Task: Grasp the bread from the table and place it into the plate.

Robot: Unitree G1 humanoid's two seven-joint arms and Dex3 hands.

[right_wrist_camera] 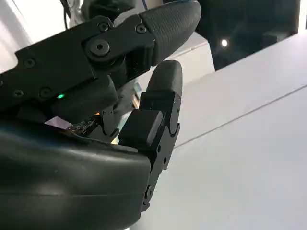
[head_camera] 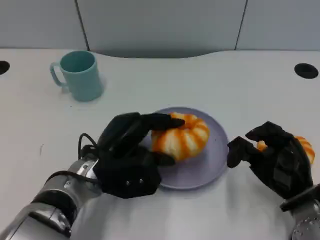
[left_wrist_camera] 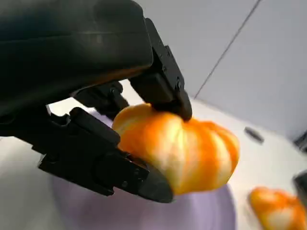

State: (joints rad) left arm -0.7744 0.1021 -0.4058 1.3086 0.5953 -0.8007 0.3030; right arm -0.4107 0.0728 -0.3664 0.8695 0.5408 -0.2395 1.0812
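A: Head view first: the left robot hand (head_camera: 131, 156) is grasping the bread (head_camera: 181, 135), an orange-and-white ridged bun, with one finger over its top and another under its near side. The bread is already over the lilac plate (head_camera: 210, 160), about at its middle.

B: Is it resting on the plate or hanging above it?

A: I can't tell for certain. In the left wrist view the bread (left_wrist_camera: 184, 151) is pinched between the fingers (left_wrist_camera: 165, 88), with the plate (left_wrist_camera: 201, 213) just beneath; whether they touch is unclear.

B: So the step in hand looks like the set-down. How should it go?

A: Lower gently until the bun's base sits flat, then spread the fingers apart and lift the hand straight up. The lower finger seems tucked under the bread, so dragging it out sideways could roll the bun toward the rim.

B: And the right robot hand (head_camera: 276, 159)?

A: It hovers above the worktop (head_camera: 165, 80) just beside the plate's right edge, fingers curled in. A second orange bun (head_camera: 304, 148) lies right behind it; the hand is not gripping that. It should keep clear of the plate.

B: Anything else close by?

A: A teal mug (head_camera: 79, 75), well apart at the far left.
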